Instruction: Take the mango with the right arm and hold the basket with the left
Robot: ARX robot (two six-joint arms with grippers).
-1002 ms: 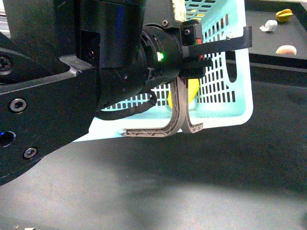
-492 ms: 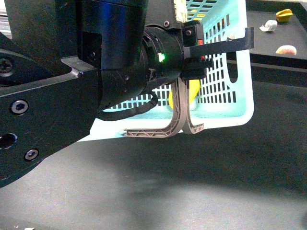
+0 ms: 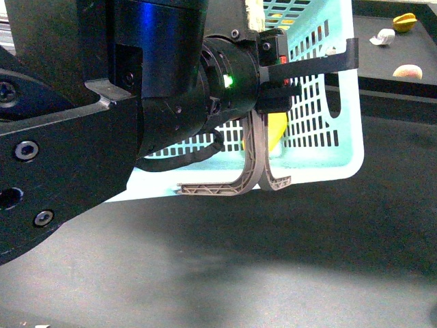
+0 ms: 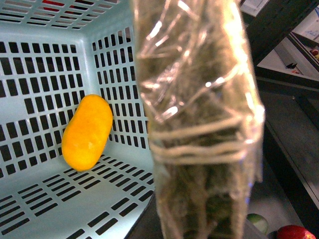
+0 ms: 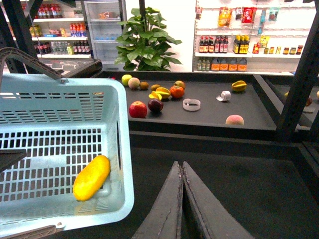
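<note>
You had the mango [image 5: 91, 178] lying inside the basket [image 5: 124, 149], against its slotted wall. Your right gripper [image 5: 181, 165] was clenched on nothing, outside the basket near its rim. Your left gripper [image 3: 293, 65] was at the basket's edge above the hanging handles [image 3: 256, 164], its own arm hiding the jaws, grip undeterminable.

Red apple [image 5: 138, 109], tape ring [image 5: 191, 104], peach [image 5: 234, 120] scattered on dark counter [image 5: 209, 113]; potted plant [image 5: 144, 42] behind.

Left arm's glossy black housing [image 3: 82, 137] is showing recessed hex-socket screws [image 3: 26, 149], a glowing green indicator light [image 3: 228, 81], a looped black cable [image 3: 194, 156] and small red marks [image 3: 285, 60].
</note>
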